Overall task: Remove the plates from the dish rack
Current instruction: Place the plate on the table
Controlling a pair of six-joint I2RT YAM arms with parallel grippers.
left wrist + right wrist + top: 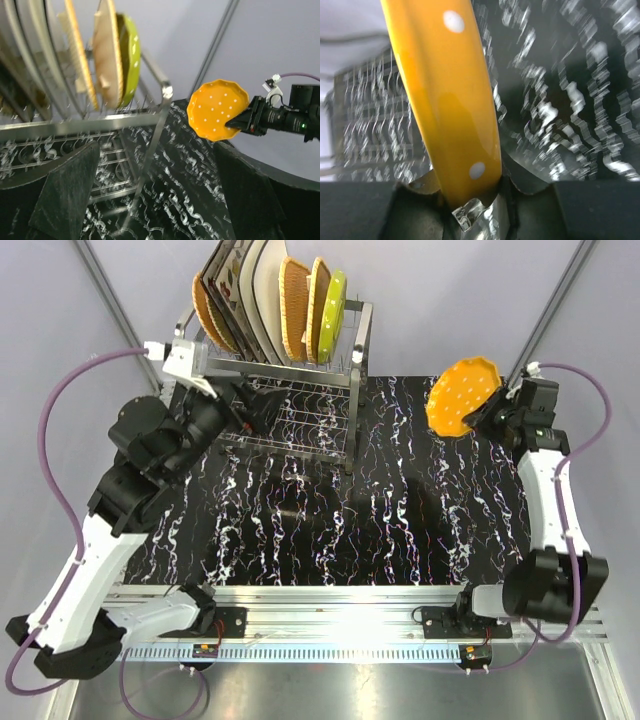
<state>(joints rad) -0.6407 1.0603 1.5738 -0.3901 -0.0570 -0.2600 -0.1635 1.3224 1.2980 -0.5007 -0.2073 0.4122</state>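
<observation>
Hold tight with the right gripper (490, 412), pinched on the edge of the orange dotted plate (460, 397), up in the air at upper right. Tip it flat, lower slowly onto the black mat (330, 525), then let go. Leave the left gripper (250, 406), spread wide and empty, by the dish rack (356, 365) at upper left, near the standing plates (292, 300).

Robot lab cell: plain fabric walls (450, 300), aluminium base rail (330, 598).
</observation>
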